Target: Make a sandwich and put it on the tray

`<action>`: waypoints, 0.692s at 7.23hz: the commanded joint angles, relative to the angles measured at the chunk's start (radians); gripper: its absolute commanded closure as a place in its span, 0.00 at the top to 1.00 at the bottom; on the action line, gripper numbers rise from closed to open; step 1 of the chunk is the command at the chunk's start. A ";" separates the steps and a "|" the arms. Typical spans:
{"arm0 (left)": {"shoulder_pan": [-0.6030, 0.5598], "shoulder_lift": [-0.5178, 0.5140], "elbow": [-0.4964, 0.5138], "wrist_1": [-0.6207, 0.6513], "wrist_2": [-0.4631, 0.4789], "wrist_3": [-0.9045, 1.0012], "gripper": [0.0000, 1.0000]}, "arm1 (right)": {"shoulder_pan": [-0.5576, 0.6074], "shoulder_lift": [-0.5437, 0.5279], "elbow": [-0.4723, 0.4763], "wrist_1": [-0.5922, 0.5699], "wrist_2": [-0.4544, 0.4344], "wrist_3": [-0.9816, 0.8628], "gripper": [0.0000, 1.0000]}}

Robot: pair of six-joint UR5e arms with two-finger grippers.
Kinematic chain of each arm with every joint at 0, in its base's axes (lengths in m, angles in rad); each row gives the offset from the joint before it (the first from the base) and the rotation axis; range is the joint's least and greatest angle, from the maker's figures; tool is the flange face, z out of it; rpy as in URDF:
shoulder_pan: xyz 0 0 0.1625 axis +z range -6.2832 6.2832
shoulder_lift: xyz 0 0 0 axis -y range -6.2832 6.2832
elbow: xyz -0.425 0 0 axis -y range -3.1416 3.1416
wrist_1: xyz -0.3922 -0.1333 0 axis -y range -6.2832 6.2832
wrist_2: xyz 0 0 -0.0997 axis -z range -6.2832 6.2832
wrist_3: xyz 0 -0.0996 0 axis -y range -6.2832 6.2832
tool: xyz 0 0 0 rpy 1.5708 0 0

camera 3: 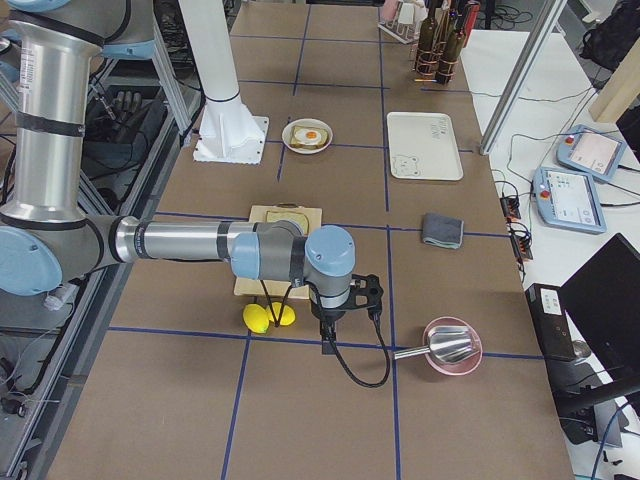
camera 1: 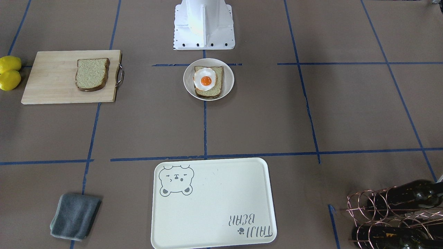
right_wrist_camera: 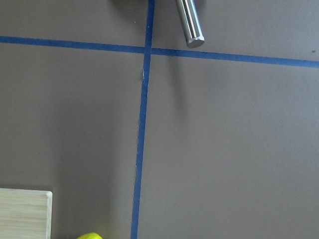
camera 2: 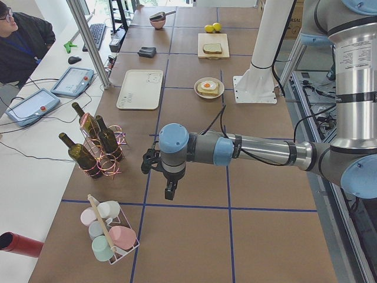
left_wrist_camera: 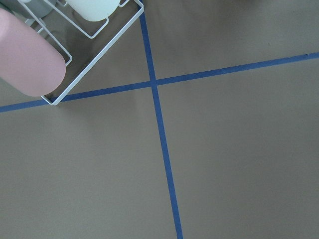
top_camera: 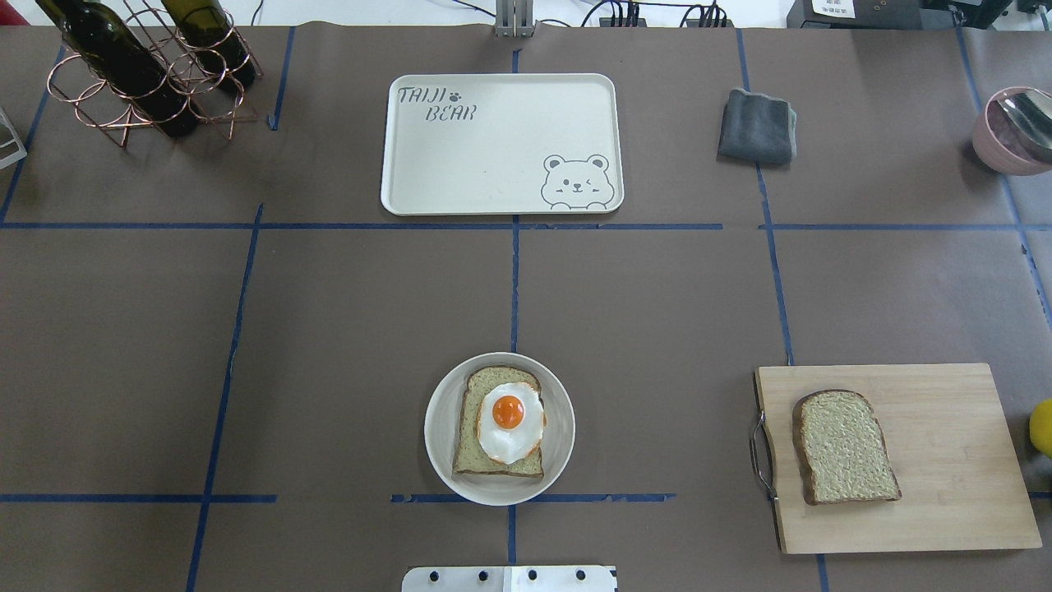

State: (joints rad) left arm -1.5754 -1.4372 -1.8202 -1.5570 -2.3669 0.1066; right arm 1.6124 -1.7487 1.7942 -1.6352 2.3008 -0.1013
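Cream-white, the tray (top_camera: 501, 148) lies at the middle of the table's operator-side edge, its bear drawing at one corner. The sandwich's parts are well apart from it. The small white plate (top_camera: 436, 427) sits at the middle of the robot-side edge and holds one bread slice (top_camera: 472, 436) with the fried egg (top_camera: 509, 419) on top. The second slice (top_camera: 845, 446) lies flat on a wooden cutting board (top_camera: 945, 460) along the same edge, toward the right end, with two lemons (camera 1: 9, 72) just beyond the board.

Along the operator-side edge, a copper wire rack (top_camera: 82, 107) toward the left end holds dark bottles (top_camera: 115, 62). A grey cloth (top_camera: 757, 126) lies right of the tray. Farther right, a pink bowl (top_camera: 1007, 148) holds a metal scoop (top_camera: 1027, 119). Near the left end, a white wire basket (left_wrist_camera: 99, 51) holds pastel cups (left_wrist_camera: 27, 55).

The left gripper (camera 2: 170, 193) hangs pointing down over the table near the rack and basket. The right gripper (camera 3: 328, 338) hangs between the lemons and the bowl. The left gripper's jaws are wide apart; whether the right gripper's jaws are apart or together cannot be told.
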 commanded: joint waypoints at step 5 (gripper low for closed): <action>0.003 0.000 -0.033 0.000 0.002 -0.001 1.00 | -0.003 0.021 0.007 0.064 0.029 0.052 1.00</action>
State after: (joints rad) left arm -1.5744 -1.4368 -1.8445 -1.5550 -2.3667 0.1059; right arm 1.6100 -1.7309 1.7991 -1.6005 2.3131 -0.0859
